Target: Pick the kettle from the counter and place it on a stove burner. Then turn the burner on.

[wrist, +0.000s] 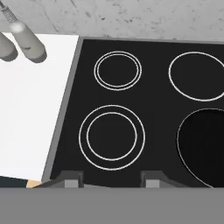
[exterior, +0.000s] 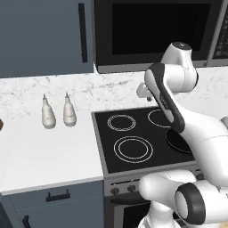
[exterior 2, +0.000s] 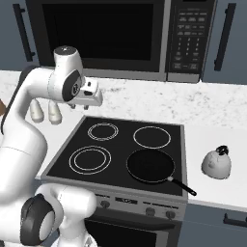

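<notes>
— Where's the kettle (exterior 2: 216,164)?
— Upright on the white surface (exterior 2: 212,140), right of the cooktop (exterior 2: 120,154), near the black frying pan (exterior 2: 150,165).
— And the hand (wrist: 111,179)?
— Raised over the cooktop, fingertips (wrist: 72,179) apart, pinching nothing, above the front-left stove burner (wrist: 112,137). Two white bottles (exterior: 58,112) left.

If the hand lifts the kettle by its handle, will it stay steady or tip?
The kettle looks squat with a wide base, so it probably sits stably and resists tipping. Its handle arches over the top, so it may swing a little when lifted. It looks rigid.
</notes>
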